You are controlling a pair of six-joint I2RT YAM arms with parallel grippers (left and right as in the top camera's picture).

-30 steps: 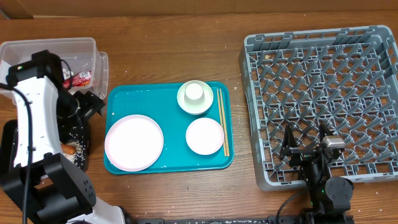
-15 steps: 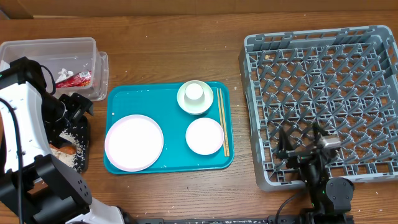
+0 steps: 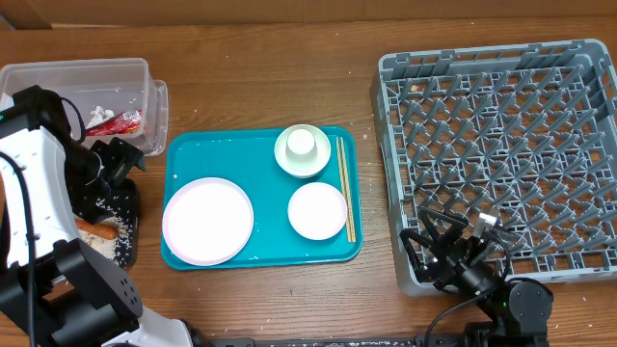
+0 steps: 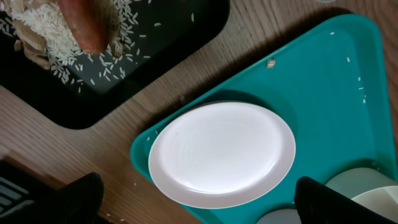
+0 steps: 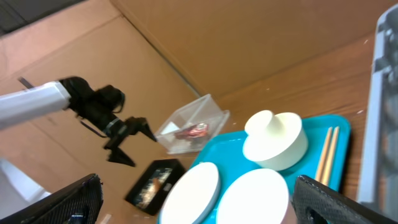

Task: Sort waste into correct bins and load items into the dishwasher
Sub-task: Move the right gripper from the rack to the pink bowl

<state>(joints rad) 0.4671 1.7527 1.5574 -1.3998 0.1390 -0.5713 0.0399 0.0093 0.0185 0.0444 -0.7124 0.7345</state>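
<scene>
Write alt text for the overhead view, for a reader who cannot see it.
A teal tray holds a large plate, a small plate, a cup in a bowl, and chopsticks. Grey dish rack right; clear tub and black tray left.

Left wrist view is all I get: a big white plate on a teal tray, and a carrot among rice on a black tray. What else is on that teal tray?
Observer: A pair of chopsticks lies along the right edge of the teal tray.
Visitor: Where would the dishes go?
Observer: A grey dish rack stands to the right of the tray, with no dishes in it yet.
Visitor: And the rubbish?
Observer: Beyond the black tray stands a clear tub with a red wrapper in it.
</scene>
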